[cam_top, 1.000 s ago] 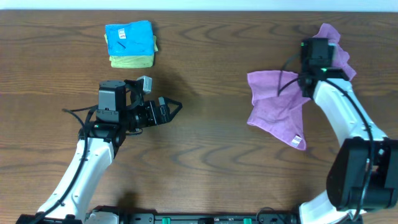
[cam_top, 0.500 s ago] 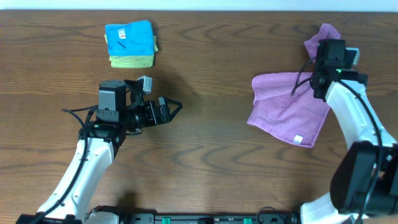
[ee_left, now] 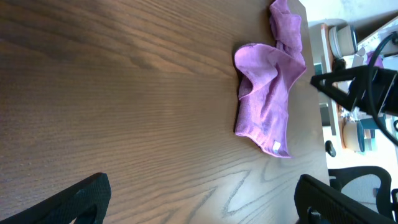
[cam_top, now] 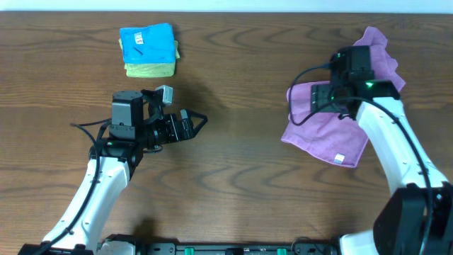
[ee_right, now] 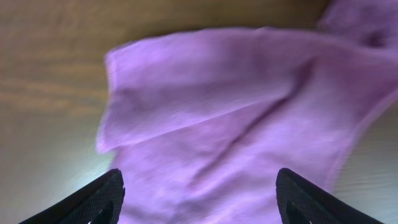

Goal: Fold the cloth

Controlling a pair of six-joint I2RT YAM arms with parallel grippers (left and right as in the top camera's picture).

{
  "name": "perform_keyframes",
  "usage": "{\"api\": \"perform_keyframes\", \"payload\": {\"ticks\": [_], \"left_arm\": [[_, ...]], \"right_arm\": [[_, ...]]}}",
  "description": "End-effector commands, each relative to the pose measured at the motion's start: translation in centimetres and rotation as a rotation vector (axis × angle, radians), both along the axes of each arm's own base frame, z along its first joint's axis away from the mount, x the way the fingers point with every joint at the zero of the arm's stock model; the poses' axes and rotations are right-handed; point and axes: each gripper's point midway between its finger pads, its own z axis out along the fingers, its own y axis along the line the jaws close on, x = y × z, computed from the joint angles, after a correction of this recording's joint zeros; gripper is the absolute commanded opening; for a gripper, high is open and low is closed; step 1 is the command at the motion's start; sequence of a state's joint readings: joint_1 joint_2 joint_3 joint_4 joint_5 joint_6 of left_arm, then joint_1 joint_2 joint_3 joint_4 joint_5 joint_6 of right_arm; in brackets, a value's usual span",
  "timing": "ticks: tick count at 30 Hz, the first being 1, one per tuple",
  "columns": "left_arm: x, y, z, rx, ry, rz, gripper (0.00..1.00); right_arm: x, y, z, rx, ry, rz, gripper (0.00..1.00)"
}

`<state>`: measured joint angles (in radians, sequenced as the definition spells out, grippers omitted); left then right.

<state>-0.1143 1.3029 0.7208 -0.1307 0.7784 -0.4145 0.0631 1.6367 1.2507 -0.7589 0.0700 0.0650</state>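
The lilac cloth (cam_top: pixel 322 131) lies loosely spread on the right side of the table, its top-left corner turned over and a small white tag (cam_top: pixel 340 159) at its lower edge. My right gripper (cam_top: pixel 316 98) hovers over the cloth's upper part. In the right wrist view its fingers (ee_right: pixel 93 199) stand wide apart above the purple fabric (ee_right: pixel 224 118), and the right gripper (ee_right: pixel 199 202) is open and holds nothing. My left gripper (cam_top: pixel 195 122) is open over bare wood at centre-left, far from the cloth (ee_left: pixel 266 99); its wrist view shows the left gripper (ee_left: pixel 202 208) with only table between the fingers.
The crumpled upper end of the lilac cloth (cam_top: pixel 381 55) lies at the back right; the left wrist view also shows this end. A folded blue cloth (cam_top: pixel 146 40) sits on a yellow-green cloth (cam_top: pixel 150 69) at the back left. The table's right edge (ee_left: pixel 314 93) is close to the lilac cloth.
The right gripper carried the bunched cloth to the right, opened and let it go, then swung back left over it. The cloth now lies flatter. The left arm has not moved.
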Motion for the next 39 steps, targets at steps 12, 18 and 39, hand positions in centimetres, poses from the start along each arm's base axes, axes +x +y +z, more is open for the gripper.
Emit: {"api": "perform_keyframes", "payload": {"ticks": [12,18,39], "left_arm": [[0.5,-0.2,0.9,0.007,-0.038,-0.012,0.96],[0.5,-0.2,0.9,0.007,-0.038,-0.012,0.96],[0.5,-0.2,0.9,0.007,-0.039,-0.012,0.96]], "right_arm": [[-2.7,6.9,-7.6,0.247,0.295,0.069,0.78],[-3.7,8.3,-9.8,0.248,0.368,0.078,0.75],[-4.5,7.7,-10.2,0.147,0.397,0.082,0.54]]}}
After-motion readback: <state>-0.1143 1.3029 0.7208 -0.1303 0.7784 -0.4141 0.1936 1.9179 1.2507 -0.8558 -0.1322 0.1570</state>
